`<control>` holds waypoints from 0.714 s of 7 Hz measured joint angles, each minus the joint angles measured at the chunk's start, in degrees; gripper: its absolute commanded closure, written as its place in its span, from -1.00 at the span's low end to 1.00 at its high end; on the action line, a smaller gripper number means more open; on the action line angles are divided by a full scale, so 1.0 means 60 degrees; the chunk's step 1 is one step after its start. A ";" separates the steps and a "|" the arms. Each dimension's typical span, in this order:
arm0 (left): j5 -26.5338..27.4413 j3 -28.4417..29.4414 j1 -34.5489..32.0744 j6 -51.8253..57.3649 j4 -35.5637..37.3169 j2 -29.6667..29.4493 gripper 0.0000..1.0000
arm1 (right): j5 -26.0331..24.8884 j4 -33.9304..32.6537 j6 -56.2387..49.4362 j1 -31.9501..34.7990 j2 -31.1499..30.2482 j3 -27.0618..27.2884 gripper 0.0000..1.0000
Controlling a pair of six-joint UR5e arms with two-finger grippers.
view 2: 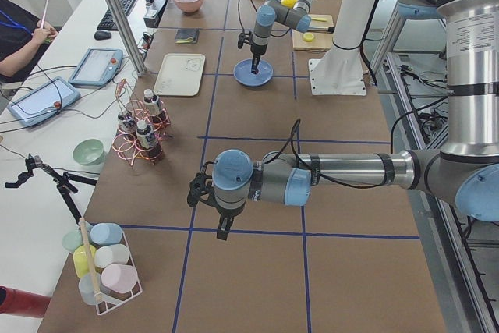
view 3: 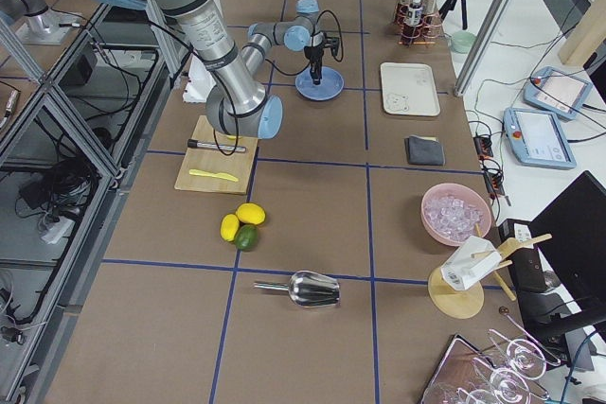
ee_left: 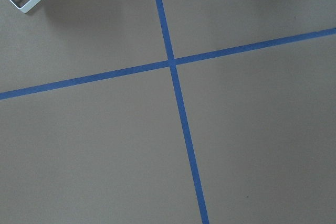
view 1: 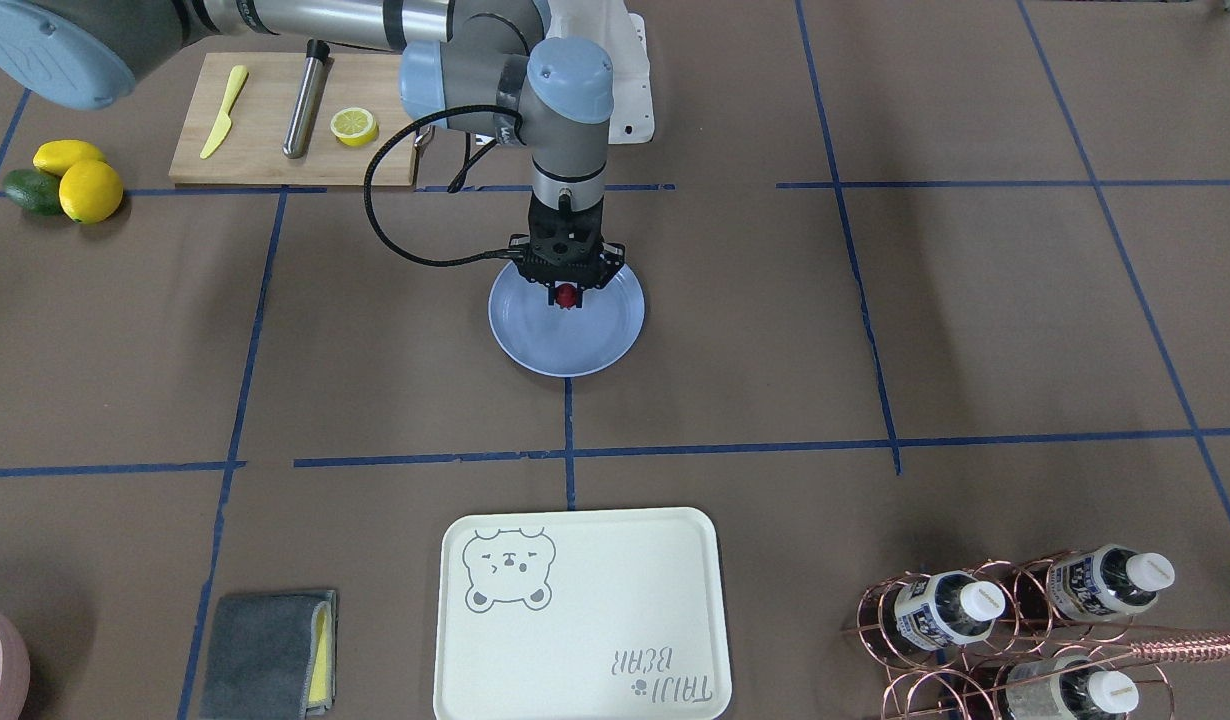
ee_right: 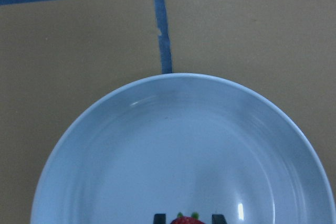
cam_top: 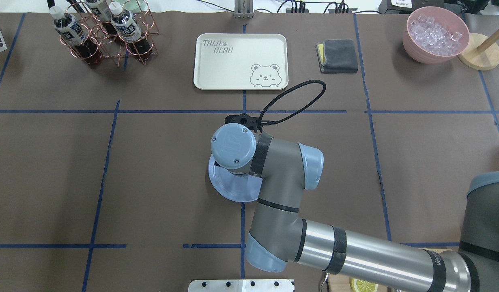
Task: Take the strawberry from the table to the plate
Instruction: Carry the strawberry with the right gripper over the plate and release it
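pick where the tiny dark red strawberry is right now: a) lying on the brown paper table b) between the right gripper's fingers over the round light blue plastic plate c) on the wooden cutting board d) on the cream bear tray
B: the tiny dark red strawberry sits between the fingers of the right gripper, directly over the round light blue plastic plate. The right wrist view also shows it between the fingertips above the plate.

On table [view 1: 975, 320], plate [view 1: 595, 345]; over plate, strawberry [view 1: 567, 294]
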 measured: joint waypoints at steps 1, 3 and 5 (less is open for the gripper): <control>0.0000 0.0000 -0.0001 0.0002 0.0002 -0.0005 -1.00 | -0.0091 0.0069 0.0035 -0.0025 0.0014 -0.0106 1.00; 0.0000 -0.0001 -0.0001 0.0012 -0.0002 -0.0010 -1.00 | -0.0302 0.0096 0.0048 -0.0033 0.0014 -0.0168 0.82; 0.0000 -0.0001 0.0011 0.0011 -0.0004 -0.0011 -1.00 | -0.0376 0.0117 -0.0023 -0.0032 0.0015 -0.0155 -1.00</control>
